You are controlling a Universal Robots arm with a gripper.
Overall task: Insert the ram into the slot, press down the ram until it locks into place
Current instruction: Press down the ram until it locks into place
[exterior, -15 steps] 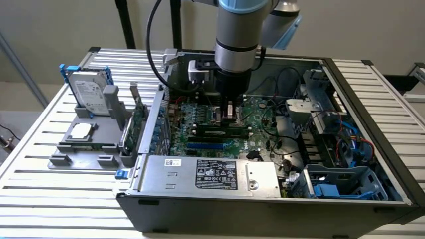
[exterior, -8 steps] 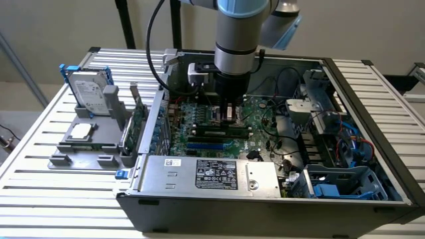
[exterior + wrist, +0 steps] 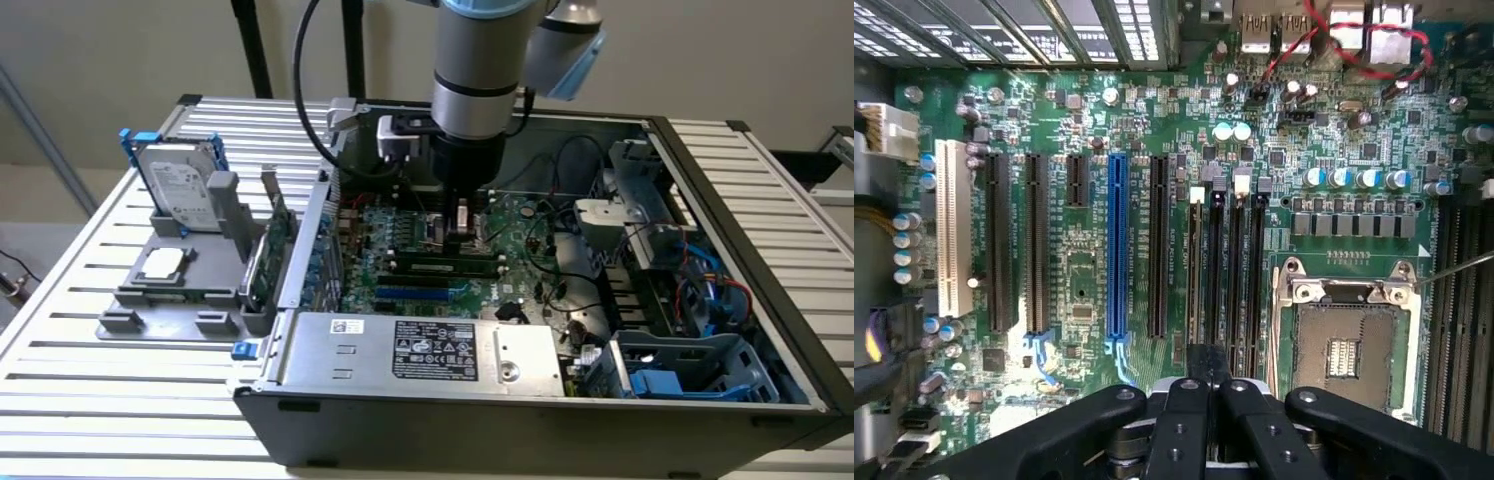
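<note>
The ram (image 3: 438,266) is a thin green stick with dark chips. It sits edge-up along the motherboard, in line with the black memory slots and just in front of my gripper (image 3: 461,238). Whether its clips are locked I cannot tell. In the wrist view several parallel black slots (image 3: 1226,280) run away from my gripper (image 3: 1209,365). Its fingers (image 3: 1194,385) are pressed together into one dark block over the near end of those slots, with nothing seen between them.
A blue socket (image 3: 1117,245) and a white socket (image 3: 952,230) lie beside the memory slots, and the open CPU socket (image 3: 1349,340) is on the other side. The case holds a power supply (image 3: 427,350) and cables. An upright expansion card (image 3: 280,245) and a hard drive (image 3: 174,185) stand outside.
</note>
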